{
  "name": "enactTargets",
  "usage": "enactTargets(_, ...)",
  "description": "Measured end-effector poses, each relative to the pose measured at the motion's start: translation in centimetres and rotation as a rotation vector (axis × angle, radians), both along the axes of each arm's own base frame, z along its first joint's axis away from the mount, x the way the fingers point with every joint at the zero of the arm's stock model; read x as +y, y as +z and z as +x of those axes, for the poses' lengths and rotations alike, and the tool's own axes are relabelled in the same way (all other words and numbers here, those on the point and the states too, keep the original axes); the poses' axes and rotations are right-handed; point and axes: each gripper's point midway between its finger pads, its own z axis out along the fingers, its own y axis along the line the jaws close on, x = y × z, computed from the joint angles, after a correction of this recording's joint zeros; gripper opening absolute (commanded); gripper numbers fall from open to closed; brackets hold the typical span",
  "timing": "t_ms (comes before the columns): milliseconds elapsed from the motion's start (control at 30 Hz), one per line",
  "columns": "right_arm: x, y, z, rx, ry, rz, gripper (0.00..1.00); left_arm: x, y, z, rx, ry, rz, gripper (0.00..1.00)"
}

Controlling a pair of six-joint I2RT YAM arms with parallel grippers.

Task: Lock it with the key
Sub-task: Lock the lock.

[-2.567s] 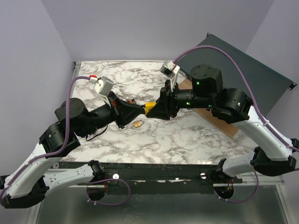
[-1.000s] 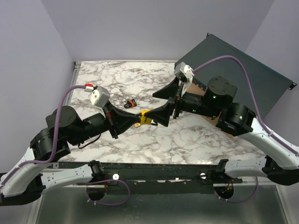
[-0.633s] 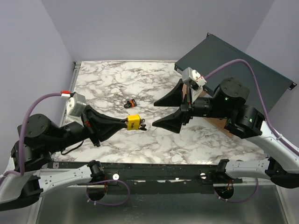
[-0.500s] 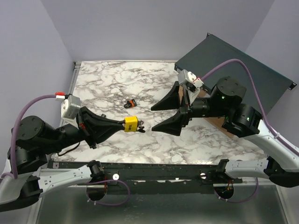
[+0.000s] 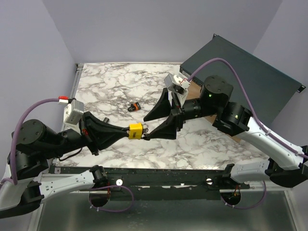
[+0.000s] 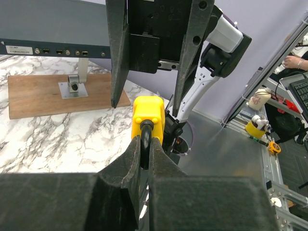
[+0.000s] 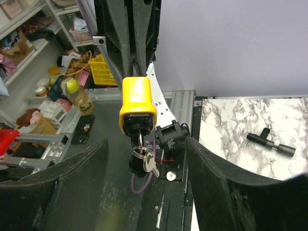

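Note:
A yellow padlock (image 5: 135, 130) hangs in the air over the table's near middle. My left gripper (image 6: 144, 153) is shut on its black shackle (image 6: 144, 140). A black-headed key (image 7: 139, 137) sits in the keyhole on the lock's underside, and a ring with a spare silver key (image 7: 150, 163) dangles from it. My right gripper (image 5: 146, 128) faces the lock's key end and is open. Its two fingers (image 7: 67, 192) stand on either side of the hanging keys without touching them. In the left wrist view, the yellow body (image 6: 149, 111) lies between the right arm's fingers (image 6: 118, 57).
A small black and orange part (image 5: 134, 106) lies on the marble table (image 5: 202, 144) behind the lock. A dark grey rack panel (image 5: 240, 62) leans at the back right over a wooden board (image 6: 57, 94). A black T-shaped piece (image 7: 270, 143) lies on the marble.
My left arm pulled the padlock back toward the near left. The right gripper followed it to the key end, and its jaws have widened.

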Motion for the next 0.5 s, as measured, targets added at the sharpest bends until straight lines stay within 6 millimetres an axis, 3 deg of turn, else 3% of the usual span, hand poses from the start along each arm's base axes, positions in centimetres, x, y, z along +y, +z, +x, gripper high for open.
enactTargets(500, 0.73, -0.36, -0.61, 0.020, 0.070, -0.002, 0.36, 0.25, 0.13, -0.26, -0.001, -0.006, -0.009, 0.00)
